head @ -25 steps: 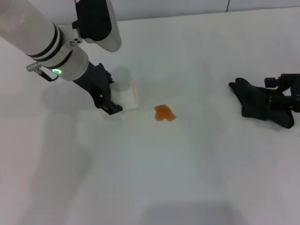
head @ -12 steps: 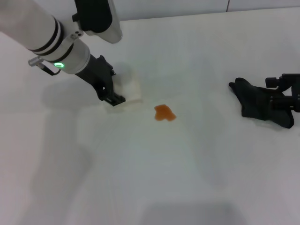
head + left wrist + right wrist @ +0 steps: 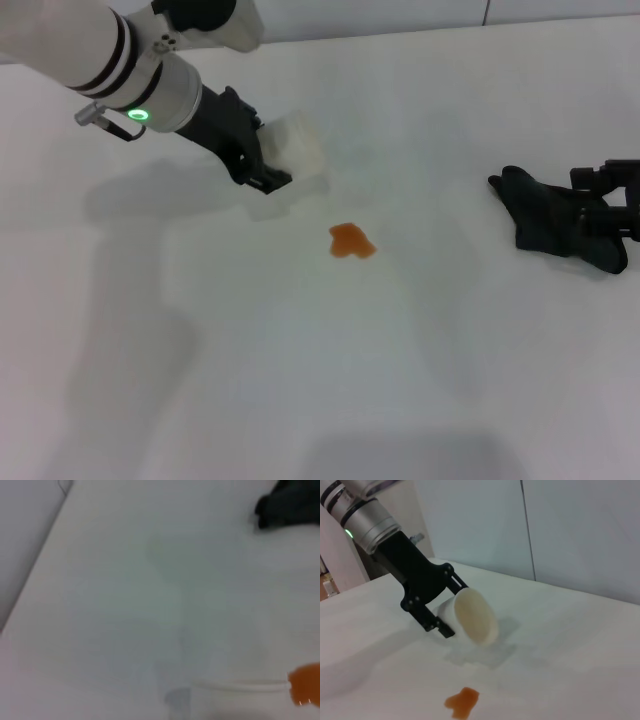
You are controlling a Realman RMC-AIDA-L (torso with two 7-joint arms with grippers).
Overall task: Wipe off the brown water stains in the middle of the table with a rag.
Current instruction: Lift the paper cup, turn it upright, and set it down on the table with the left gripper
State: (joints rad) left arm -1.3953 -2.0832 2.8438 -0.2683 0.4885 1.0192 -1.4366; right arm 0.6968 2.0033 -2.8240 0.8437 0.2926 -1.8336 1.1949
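One brown stain [image 3: 351, 241] sits mid-surface [image 3: 300, 380], small, flat, irregular outline; also seen in the right wrist view [image 3: 462, 701] and at the edge of the left wrist view [image 3: 305, 684]. Rag [image 3: 553, 219] lies bunched at the right side of the surface, well apart from the stain; right tool [image 3: 610, 205] is above it at its far right, part open and not gripping it. Left tool [image 3: 262, 165] is clenched on a pale cup [image 3: 298, 148], tipped on its side with its mouth facing the right arm, tan inside visible [image 3: 475, 616]; the cup is held beyond and to the left of the stain, near but not touching it. Bare surface between stain and rag.
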